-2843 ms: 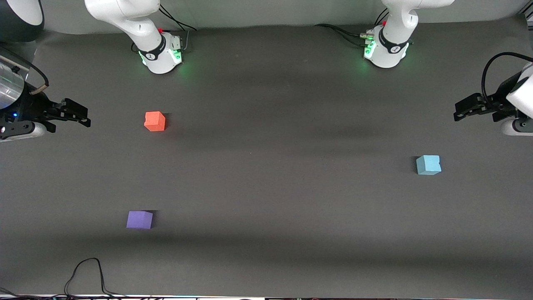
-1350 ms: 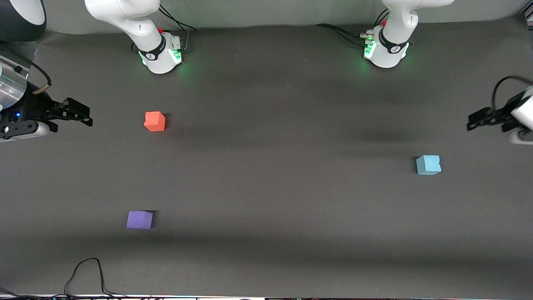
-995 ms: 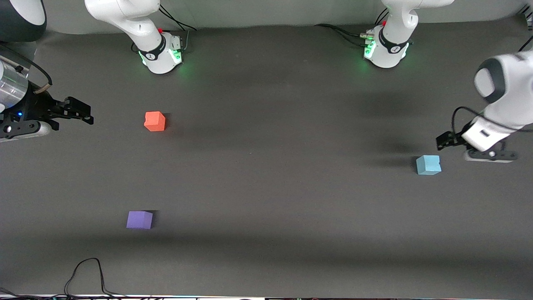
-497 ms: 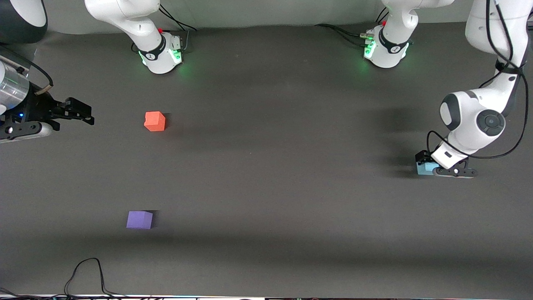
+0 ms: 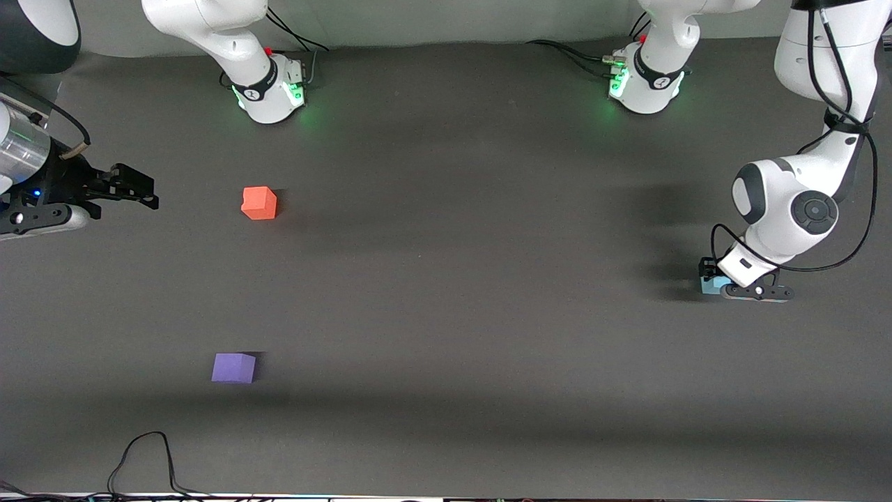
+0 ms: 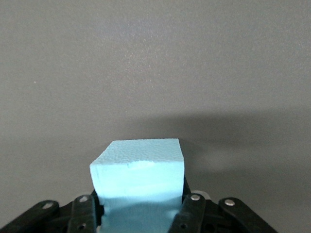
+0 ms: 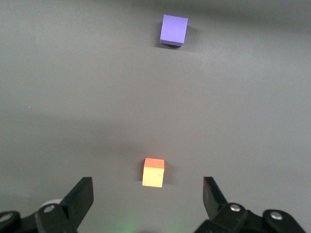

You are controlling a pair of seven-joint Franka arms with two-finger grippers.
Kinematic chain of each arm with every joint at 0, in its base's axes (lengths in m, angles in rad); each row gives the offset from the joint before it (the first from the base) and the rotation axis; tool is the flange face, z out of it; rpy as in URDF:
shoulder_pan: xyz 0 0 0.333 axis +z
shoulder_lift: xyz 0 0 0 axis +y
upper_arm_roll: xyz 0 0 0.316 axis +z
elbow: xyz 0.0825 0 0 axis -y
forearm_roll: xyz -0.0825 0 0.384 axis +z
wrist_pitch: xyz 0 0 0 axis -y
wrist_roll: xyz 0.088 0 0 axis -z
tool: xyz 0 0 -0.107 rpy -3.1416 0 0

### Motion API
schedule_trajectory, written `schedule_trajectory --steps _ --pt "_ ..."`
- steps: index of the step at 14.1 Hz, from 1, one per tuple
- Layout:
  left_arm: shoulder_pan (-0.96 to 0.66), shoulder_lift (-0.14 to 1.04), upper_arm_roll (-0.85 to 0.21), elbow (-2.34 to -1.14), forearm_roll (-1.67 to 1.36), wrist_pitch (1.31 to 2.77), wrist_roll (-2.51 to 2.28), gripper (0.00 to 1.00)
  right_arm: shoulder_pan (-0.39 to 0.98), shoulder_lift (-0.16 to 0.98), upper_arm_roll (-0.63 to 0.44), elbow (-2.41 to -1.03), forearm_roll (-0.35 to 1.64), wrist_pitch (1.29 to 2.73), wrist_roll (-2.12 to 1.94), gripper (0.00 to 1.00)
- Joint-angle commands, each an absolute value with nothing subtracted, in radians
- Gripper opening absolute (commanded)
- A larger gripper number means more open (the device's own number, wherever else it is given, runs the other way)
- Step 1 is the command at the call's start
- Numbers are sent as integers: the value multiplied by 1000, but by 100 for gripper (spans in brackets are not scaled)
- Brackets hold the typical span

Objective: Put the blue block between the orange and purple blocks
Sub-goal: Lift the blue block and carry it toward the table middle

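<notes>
The dark table carries three foam cubes. The left gripper is down at the blue block toward the left arm's end of the table, its jaws flanking the cube's sides; whether they already squeeze it I cannot tell. The right gripper waits with jaws spread wide, hovering near the orange block; the purple block sits nearer the front camera. A good grasp should probably be centred and firm before lifting.
</notes>
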State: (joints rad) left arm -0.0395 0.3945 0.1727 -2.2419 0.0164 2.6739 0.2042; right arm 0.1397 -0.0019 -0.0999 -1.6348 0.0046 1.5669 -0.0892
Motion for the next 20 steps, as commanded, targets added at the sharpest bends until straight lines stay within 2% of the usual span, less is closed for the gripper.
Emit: schedule_trajectory --steps 1,5,7,9,11,14,17,20 --pt "-37 353 172 -2194 11 2582 216 40 147 3 -107 -1617 12 1555 -103 100" --pt "-37 227 173 -1888 9 2023 218 40 147 3 -109 -1615 12 1557 -103 100" --pt "-57 225 167 -1720 -29 1807 189 40 147 -2 -110 -1615 12 1557 -103 100" --pt "-96 227 138 -1607 -84 1662 90 40 147 0 -110 -1612 12 1557 -103 100" --pt "-162 227 83 -1556 -87 1623 -73 40 146 0 -112 -1612 12 1557 -103 100" --pt "-250 254 -46 -1519 -104 1661 -389 40 146 0 -112 -1611 12 1562 -103 100" --pt "-407 317 -109 -1509 -84 1788 -683 40 146 2 -112 -1609 12 1563 -103 100" --pt "-613 425 -109 -1506 -2 1928 -918 40 146 2 -112 -1609 12 1563 -103 100"
